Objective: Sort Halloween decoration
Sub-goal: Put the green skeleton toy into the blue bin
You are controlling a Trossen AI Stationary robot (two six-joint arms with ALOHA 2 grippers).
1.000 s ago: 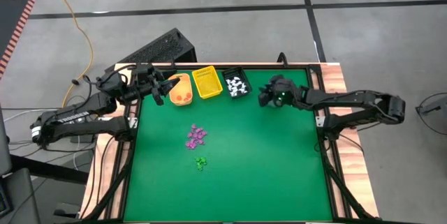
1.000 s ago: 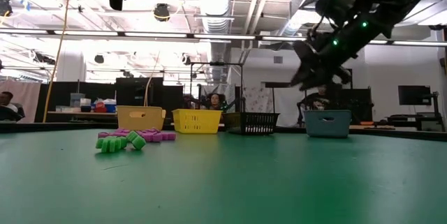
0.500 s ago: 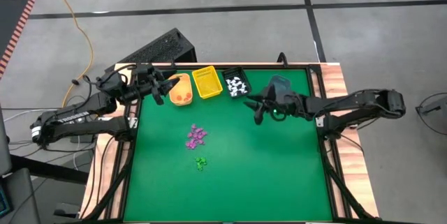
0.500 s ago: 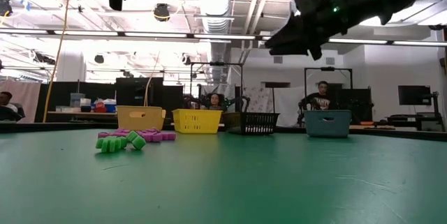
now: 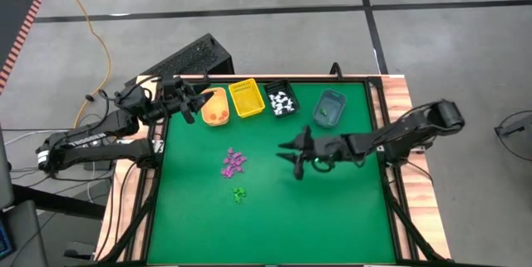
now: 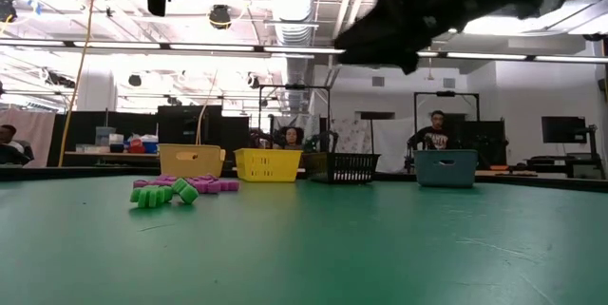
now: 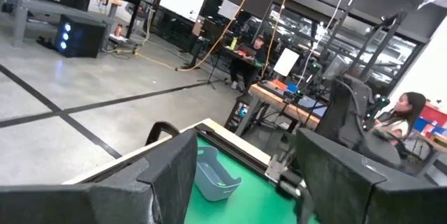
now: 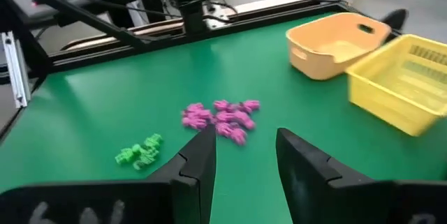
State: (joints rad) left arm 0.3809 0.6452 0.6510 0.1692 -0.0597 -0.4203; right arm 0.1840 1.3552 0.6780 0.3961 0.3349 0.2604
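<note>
The tabletop [image 5: 332, 209] carries four bins along its far edge: an orange bin [image 5: 215, 107], a yellow bin [image 5: 247, 98], a black bin [image 5: 282, 101] holding white pieces, and a grey-blue bin [image 5: 330, 108].

The right arm reaches over mid-tabletop. The right hand [image 5: 293, 152] hangs above the surface with its fingers parted and nothing between them, pointed toward the loose pieces. The left hand [image 5: 196, 106] waits above the orange bin, fingers apart, holding nothing.

The unsorted Halloween decoration lies as two clusters: purple pieces [image 5: 233, 162] and, near them, green pieces [image 5: 238, 194].

Probable faults from this state:

1. Multiple pick. The purple pieces touch one another. A closing hand is likely to catch several, or push neighbours aside and scatter the cluster.
2. Colour mixing. The green pieces lie close to the purple cluster. A sweeping approach may drag one colour into the other.
3. Missed grasp. Each piece is far smaller than the hand. A shallow descent closes on air; a deep one drives the fingertips [image 8: 202, 155] into the tabletop.
4. Slip in transit. A small piece held at its edge may drop before reaching a bin.
</note>
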